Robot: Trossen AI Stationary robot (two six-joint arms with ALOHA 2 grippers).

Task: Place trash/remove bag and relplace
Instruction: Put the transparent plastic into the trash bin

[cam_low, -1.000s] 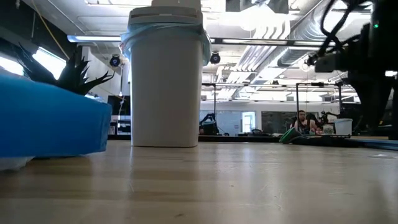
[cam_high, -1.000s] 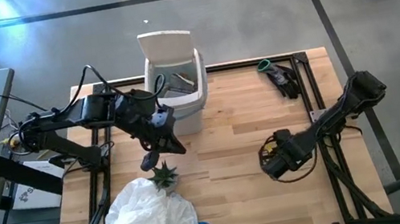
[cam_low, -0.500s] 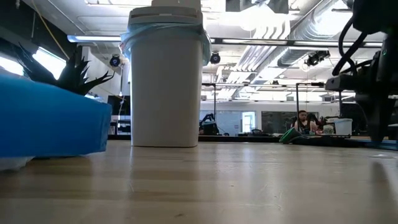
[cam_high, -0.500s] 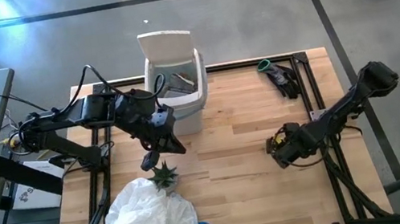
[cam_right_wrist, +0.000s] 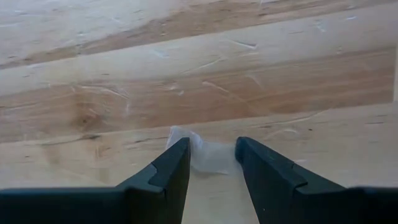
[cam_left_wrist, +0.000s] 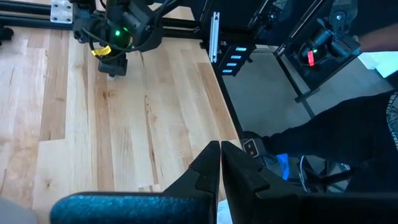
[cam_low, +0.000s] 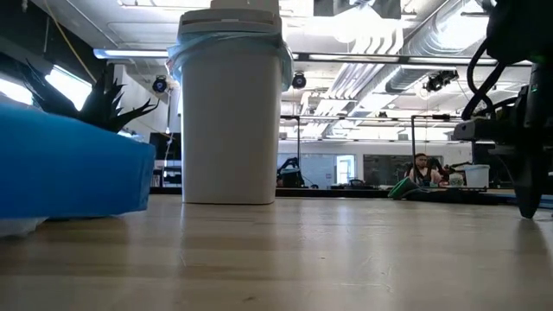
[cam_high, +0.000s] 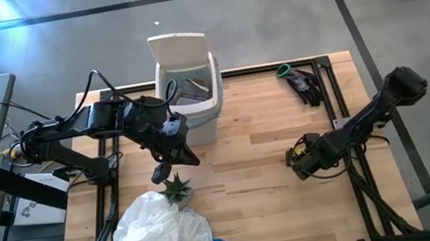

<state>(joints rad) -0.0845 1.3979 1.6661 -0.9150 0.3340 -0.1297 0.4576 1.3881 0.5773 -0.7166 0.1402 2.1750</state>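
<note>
Trash scrap (cam_right_wrist: pixel 205 154) lies between the parted jaws of the right gripper (cam_right_wrist: pixel 210 163), on the table (cam_right_wrist: pixel 186 74).

Right gripper jaws stand apart, one on each side of the small clear crinkled scrap, not clamped on it; the scrap's longer side appears to run across the gap. This arm is the nearer one. Farther off, the left gripper (cam_left_wrist: pixel 219 163) hangs with jaws together, holding nothing. Beyond it stands the white bin (cam_high: pixel 189 90) with the light-blue bag (cam_low: pixel 226 41) at its rim.
</note>
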